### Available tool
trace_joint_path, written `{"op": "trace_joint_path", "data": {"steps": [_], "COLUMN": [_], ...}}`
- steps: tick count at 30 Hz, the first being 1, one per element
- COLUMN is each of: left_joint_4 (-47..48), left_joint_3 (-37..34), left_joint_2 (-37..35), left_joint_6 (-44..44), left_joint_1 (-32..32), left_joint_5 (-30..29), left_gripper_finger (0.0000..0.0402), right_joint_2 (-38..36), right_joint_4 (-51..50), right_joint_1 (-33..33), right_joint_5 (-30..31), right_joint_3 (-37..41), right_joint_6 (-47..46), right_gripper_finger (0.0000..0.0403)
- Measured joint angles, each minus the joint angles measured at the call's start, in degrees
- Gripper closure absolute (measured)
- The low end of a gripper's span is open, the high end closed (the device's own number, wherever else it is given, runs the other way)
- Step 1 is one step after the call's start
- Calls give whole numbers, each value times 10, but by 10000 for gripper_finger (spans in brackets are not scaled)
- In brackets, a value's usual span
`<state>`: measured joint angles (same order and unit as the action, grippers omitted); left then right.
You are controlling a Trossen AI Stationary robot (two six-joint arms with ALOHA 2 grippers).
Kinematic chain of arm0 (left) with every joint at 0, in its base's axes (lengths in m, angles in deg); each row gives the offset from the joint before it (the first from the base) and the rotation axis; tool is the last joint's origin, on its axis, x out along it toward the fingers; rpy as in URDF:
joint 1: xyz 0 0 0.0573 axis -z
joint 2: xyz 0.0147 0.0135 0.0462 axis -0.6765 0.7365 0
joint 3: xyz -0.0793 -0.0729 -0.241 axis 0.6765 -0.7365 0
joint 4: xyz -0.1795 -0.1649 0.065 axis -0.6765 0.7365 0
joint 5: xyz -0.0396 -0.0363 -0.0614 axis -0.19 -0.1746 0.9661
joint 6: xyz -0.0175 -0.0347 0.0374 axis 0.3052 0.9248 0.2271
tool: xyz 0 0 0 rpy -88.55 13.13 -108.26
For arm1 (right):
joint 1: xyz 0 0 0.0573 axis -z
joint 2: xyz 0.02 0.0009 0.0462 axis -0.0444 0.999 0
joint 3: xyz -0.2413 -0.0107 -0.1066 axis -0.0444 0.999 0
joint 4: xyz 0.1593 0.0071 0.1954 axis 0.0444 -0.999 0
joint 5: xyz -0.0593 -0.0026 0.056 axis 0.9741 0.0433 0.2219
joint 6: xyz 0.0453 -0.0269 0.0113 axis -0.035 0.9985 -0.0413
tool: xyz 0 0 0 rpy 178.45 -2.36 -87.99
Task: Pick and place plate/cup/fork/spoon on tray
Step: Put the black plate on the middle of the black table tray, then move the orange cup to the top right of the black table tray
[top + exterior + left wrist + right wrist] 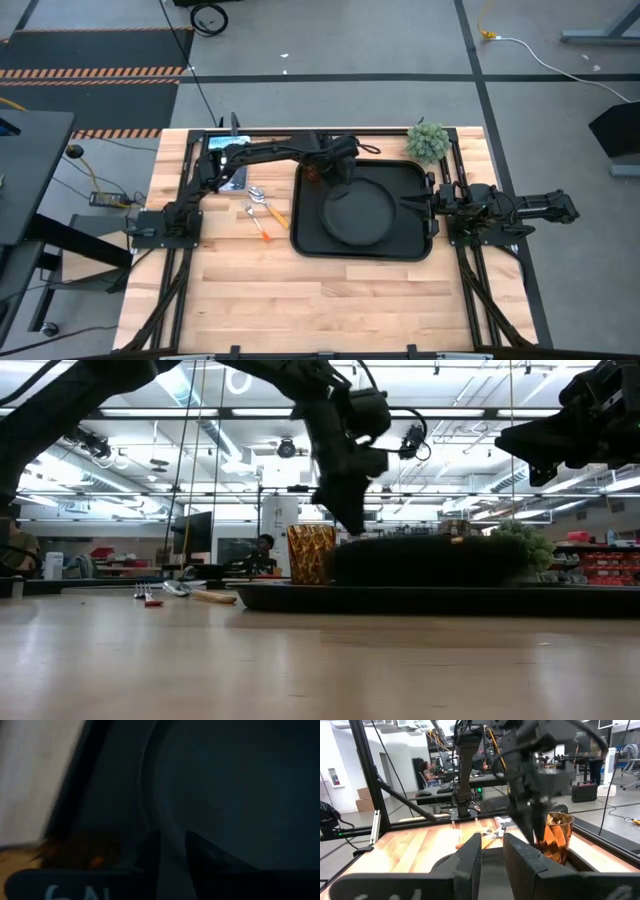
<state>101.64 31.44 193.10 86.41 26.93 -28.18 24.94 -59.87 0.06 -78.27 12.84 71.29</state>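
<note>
The round black plate (pixel 358 212) lies inside the black tray (pixel 410 248). The amber cup (pixel 313 173) stands upright in the tray's far left corner and also shows in the low view (pixel 310 555). My left gripper (pixel 333 178) reaches down at the plate's far left rim, beside the cup, and is shut on that rim. The spoon (pixel 262 198) and the fork (pixel 258 222) lie flat on the table, left of the tray. My right gripper (pixel 412 205) hovers open and empty over the tray's right side. My left gripper holds the plate's far left rim (pixel 161 827) pinched between its two fingers, one finger inside the plate and one outside. The fingers (pixel 352 520) come from above, pointing down. The plate sits about level in the tray; I cannot tell if its bottom rests there.
A small green plant (pixel 428 142) stands at the tray's far right corner. The tray's raised rim (pixel 420 598) runs around the plate. Bare wood lies on the near side of the tray. People sit at desks in the room behind.
</note>
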Motion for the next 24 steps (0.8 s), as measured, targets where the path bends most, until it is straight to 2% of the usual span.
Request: {"op": "trace_joint_path", "data": {"steps": [5,10,13,19,24], "left_joint_4": [79,91,82,46,20], "left_joint_3": [2,2,-11,-71,-101], "left_joint_2": [-41,-92,-115,-126,-126], "left_joint_6": [-51,-91,-114,-119,-116], "left_joint_1": [-5,-19,-47,-117,-155], "left_joint_5": [-63,-70,-62,9,15], "left_gripper_finger": [314,330,339,356,360], "right_joint_2": [0,0,0,0,0], "right_joint_4": [0,0,0,0,0], "right_joint_1": [0,0,0,0,0], "right_joint_5": [0,0,0,0,0], "right_joint_3": [0,0,0,0,0], "right_joint_6": [0,0,0,0,0], "right_gripper_finger": [315,315,315,315,315]}}
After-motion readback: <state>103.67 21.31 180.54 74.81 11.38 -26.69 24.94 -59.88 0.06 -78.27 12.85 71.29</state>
